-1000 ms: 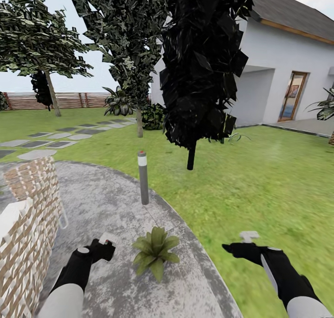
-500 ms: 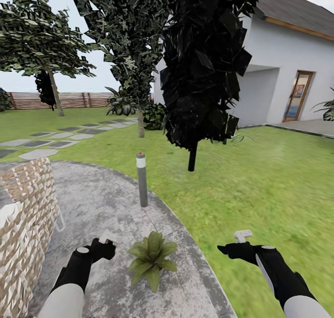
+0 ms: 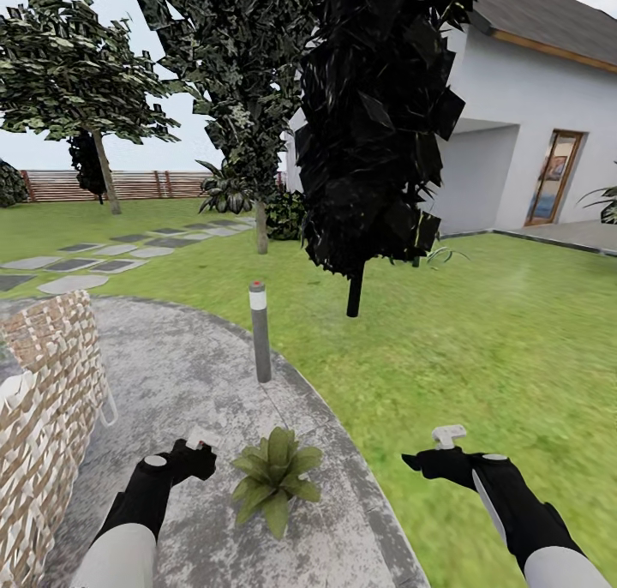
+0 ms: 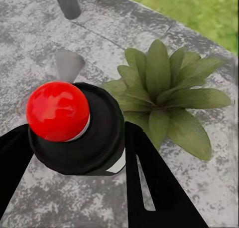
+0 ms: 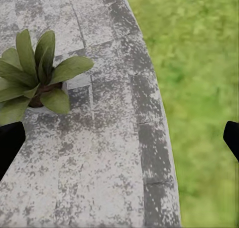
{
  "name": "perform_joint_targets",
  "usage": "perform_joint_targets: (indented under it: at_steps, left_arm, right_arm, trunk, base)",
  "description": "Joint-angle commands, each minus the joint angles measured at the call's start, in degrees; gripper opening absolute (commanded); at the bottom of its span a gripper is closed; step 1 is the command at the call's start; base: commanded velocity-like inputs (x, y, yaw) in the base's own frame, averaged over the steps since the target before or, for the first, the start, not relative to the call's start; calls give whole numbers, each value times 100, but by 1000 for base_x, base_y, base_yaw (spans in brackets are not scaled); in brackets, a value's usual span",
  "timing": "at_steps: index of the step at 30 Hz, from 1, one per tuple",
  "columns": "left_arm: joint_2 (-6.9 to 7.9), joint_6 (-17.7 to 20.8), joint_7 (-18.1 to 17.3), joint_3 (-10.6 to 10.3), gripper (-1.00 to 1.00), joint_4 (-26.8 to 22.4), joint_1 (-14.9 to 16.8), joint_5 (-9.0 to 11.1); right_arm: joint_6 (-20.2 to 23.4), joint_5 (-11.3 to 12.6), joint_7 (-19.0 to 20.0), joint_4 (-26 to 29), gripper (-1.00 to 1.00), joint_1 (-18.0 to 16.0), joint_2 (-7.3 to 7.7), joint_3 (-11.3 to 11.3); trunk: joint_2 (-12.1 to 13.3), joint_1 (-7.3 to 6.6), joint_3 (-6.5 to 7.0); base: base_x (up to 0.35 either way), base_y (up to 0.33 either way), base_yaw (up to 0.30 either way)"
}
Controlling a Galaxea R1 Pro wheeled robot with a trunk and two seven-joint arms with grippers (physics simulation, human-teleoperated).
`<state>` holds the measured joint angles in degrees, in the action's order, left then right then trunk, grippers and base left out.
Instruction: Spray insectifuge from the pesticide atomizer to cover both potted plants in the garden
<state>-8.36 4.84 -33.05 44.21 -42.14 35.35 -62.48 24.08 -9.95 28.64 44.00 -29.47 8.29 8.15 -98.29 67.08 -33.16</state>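
On the paved patio, left gripper clenched the pesticide atomizer beside a potted plant, right gripper released; spraying step, needs nozzle aimed.

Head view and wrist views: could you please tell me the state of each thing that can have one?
left gripper: shut on the atomizer.
pesticide atomizer: held between the fingers.
right gripper: open, empty.
potted plant: upright on the patio.
bollard light: upright at the patio's edge.

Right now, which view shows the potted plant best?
The left wrist view: the potted plant shows whole and large, just beyond the held bottle. The head view shows it whole but small; the right wrist view cuts it at the edge.
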Motion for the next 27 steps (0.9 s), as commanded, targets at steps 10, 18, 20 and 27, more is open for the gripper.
perform_joint_targets:
  at_steps: [10,18,20,27]
  left_arm:
    - [18,26,-1993,-898,-100,-624,7,-27]
    - [31,25,-3050,-985,-100,-1352,7,-36]
    - [35,25,-3065,-1002,-100,-1362,7,-36]
    - [44,17,-3109,-1025,-100,-1559,7,-462]
  right_arm:
    - [28,-95,71,106,100,-2,-3,-40]
    - [35,-95,70,109,100,-5,-7,-41]
    - [35,-96,66,109,100,-5,-10,-41]
    - [472,-95,63,109,100,-5,-9,-43]
  trunk:
    - [-4,0,-7]
    - [-4,0,-7]
    - [-4,0,-7]
    - [-4,0,-7]
  base:
    - [0,0,0]
    - [0,0,0]
    - [0,0,0]
    - [0,0,0]
